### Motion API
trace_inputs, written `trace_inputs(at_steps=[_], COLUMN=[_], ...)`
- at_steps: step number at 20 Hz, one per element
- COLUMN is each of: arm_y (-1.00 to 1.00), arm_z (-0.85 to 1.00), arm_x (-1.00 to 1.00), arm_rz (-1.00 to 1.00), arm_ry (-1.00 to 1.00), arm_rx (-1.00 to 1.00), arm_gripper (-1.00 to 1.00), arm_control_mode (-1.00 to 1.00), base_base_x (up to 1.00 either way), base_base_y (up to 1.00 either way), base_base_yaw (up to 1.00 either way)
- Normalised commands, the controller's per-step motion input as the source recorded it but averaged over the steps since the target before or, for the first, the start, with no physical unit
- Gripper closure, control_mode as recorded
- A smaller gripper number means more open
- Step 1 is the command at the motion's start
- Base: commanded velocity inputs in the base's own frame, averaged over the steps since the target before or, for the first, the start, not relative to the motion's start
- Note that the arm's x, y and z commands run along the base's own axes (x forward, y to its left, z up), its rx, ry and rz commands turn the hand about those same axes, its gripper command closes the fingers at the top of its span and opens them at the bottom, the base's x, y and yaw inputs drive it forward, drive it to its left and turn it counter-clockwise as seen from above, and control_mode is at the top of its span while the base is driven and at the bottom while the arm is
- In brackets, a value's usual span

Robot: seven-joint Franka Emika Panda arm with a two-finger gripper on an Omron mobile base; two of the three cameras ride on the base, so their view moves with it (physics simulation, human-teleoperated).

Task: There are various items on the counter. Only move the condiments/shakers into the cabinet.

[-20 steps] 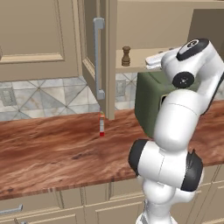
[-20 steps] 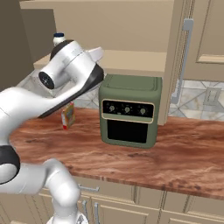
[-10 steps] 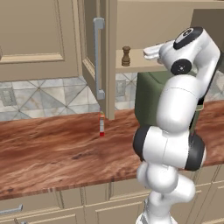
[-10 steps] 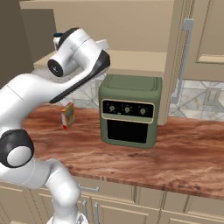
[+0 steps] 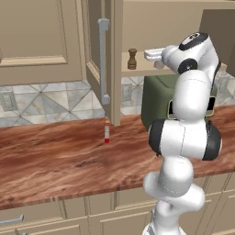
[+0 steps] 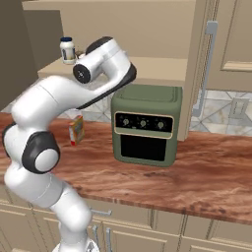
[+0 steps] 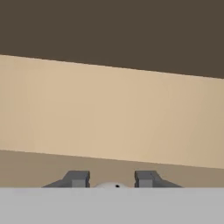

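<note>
Up high, gripper [image 7: 111, 181] open around pale grey shaker [image 7: 110, 185], over cabinet shelf [image 7: 109, 118]

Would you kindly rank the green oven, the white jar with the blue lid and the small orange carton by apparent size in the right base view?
1. Green oven, by far the largest.
2. Orange carton.
3. White jar.
Carton and jar look close in size; the jar stands farther back on the cabinet shelf, so that order is unsure.

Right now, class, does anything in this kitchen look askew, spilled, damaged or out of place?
Nothing stands out. The pepper mill and white jar stand upright on the cabinet shelf, the green oven sits square on the counter, and the small orange carton stands upright. No spills or damage show.
</note>
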Motion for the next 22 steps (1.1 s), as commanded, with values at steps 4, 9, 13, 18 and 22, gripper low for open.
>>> trace_inputs(at_steps=[4, 9, 13, 18, 22], arm_y=[0.11, 0.15, 0.2, 0.37, 0.61], arm_z=[0.71, 0.73, 0.62, 0.35, 0.16], arm_x=[0.49, 0.48, 0.41, 0.27, 0.22], arm_rz=[0.15, 0.1, 0.07, 0.04, 0.01], arm_ry=[0.22, 0.24, 0.25, 0.28, 0.36], arm_rx=[0.16, 0.09, 0.02, 0.0, 0.0], arm_gripper=[1.0, 1.0, 1.0, -1.0, -1.0], arm_control_mode=[-1.0, -1.0, -1.0, -1.0, -1.0], base_base_x=[0.0, 0.0, 0.0, 0.0, 0.0], base_base_y=[0.0, 0.0, 0.0, 0.0, 0.0], base_base_yaw=[0.0, 0.0, 0.0, 0.0, 0.0])
